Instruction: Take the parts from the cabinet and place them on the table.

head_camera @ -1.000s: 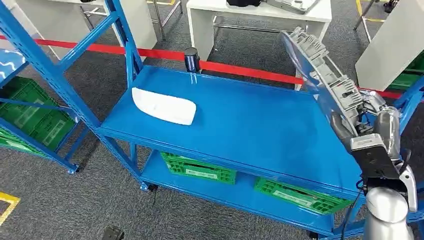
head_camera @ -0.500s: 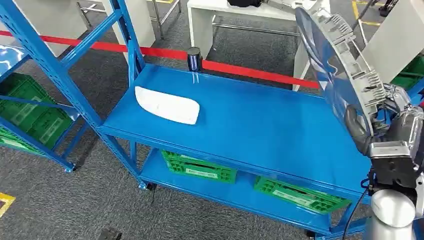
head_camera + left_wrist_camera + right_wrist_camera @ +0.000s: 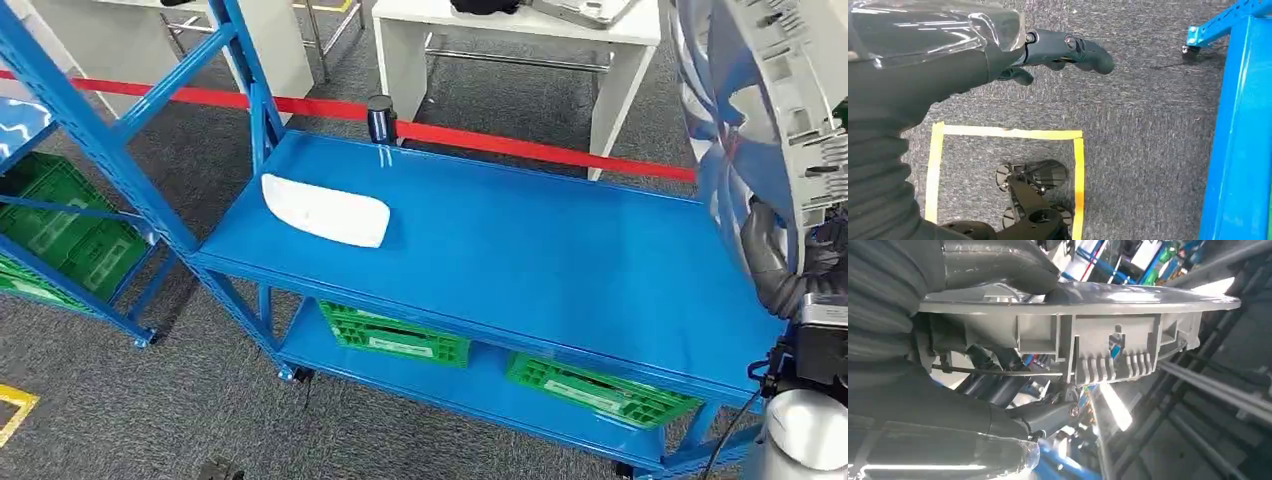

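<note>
My right hand [image 3: 778, 262] grips a large grey plastic part with a shiny silver face, held upright and high at the right end of the blue cabinet shelf [image 3: 520, 250]. In the right wrist view the grey part [image 3: 1088, 340] lies across the picture, with my right hand [image 3: 973, 405] wrapped round its near end. A white curved part [image 3: 325, 211] lies on the left side of the shelf. My left hand [image 3: 1038, 47] hangs over the carpet with its fingers loosely bent and holds nothing.
Two green crates [image 3: 400, 340] [image 3: 590, 392] sit on the lower shelf. A black cylinder [image 3: 380, 118] stands at the shelf's back edge with a red barrier belt stretched from it. A white table [image 3: 520, 25] stands behind. A second blue rack [image 3: 60, 120] is on the left.
My right hand has raised the grey part higher and further right, off the shelf's right end. The white part has stayed where it was.
</note>
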Robot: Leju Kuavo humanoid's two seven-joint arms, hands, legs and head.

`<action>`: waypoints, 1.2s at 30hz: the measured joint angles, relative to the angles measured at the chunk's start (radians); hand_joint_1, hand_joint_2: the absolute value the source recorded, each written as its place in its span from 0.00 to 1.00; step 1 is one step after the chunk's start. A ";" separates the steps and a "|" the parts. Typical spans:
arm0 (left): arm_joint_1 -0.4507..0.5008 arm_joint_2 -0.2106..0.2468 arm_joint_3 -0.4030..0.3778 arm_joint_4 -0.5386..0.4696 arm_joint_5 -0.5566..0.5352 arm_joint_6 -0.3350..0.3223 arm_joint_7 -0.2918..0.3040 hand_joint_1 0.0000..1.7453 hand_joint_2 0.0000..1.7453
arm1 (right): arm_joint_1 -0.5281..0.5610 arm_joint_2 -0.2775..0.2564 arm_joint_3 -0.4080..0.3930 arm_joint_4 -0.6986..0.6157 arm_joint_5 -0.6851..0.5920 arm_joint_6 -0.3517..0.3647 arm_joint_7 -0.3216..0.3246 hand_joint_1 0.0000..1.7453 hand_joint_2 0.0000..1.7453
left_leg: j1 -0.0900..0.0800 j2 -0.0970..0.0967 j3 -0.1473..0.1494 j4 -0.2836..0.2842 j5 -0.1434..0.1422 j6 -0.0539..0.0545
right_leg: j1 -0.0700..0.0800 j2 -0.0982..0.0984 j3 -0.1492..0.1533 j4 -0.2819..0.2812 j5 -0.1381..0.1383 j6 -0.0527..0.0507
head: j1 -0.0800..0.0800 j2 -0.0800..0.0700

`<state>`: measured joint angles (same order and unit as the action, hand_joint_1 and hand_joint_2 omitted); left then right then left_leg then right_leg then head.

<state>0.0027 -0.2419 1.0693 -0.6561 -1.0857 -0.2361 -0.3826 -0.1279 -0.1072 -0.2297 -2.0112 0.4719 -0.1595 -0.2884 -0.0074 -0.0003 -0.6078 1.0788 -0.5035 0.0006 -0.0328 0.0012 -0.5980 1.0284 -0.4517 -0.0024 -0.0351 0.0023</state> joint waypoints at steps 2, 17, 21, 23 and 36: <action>0.000 -0.001 0.003 0.003 0.003 0.002 0.001 0.00 1.00 | 0.000 0.003 -0.004 -0.002 0.000 -0.002 0.000 0.98 1.00 | 0.007 0.000 -0.071 0.159 -0.082 -0.009 | 0.002 0.000 -0.004 0.001 0.002 -0.003 | 0.000 0.000; -0.002 -0.007 0.010 0.007 0.006 0.007 0.003 0.00 1.00 | 0.010 0.008 -0.048 -0.013 -0.015 -0.006 -0.010 0.98 1.00 | -0.011 0.007 0.051 -0.122 0.083 0.063 | 0.013 -0.001 -0.089 0.160 -0.076 0.007 | 0.008 0.000; 0.000 -0.017 0.010 0.006 0.004 0.006 0.005 0.00 1.00 | 0.022 0.009 -0.058 -0.014 -0.015 -0.006 -0.008 0.98 1.00 | -0.007 0.006 0.037 -0.113 0.089 0.054 | 0.000 -0.002 -0.094 0.225 -0.094 0.041 | 0.008 0.000; -0.001 -0.020 0.010 0.006 0.004 0.006 0.005 0.00 1.00 | 0.021 0.008 -0.060 -0.015 -0.015 -0.006 -0.009 0.98 1.00 | -0.001 0.005 0.022 -0.084 0.080 0.041 | -0.013 -0.005 0.019 0.025 -0.029 0.074 | 0.008 0.000; 0.007 -0.027 0.010 -0.019 0.000 -0.001 0.011 0.00 1.00 | 0.027 0.013 -0.067 -0.021 -0.014 0.006 -0.007 0.98 1.00 | 0.010 -0.001 -0.100 0.219 -0.066 -0.001 | 0.003 0.004 -0.009 0.013 -0.006 -0.005 | 0.003 0.000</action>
<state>0.0096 -0.2686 1.0796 -0.6748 -1.0853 -0.2369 -0.3712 -0.1014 -0.0938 -0.2964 -2.0321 0.4574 -0.1537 -0.2956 0.0030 -0.0009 -0.7075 1.2979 -0.5693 -0.0006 -0.0300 0.0049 -0.6074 1.0415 -0.4578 -0.0074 -0.0317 0.0023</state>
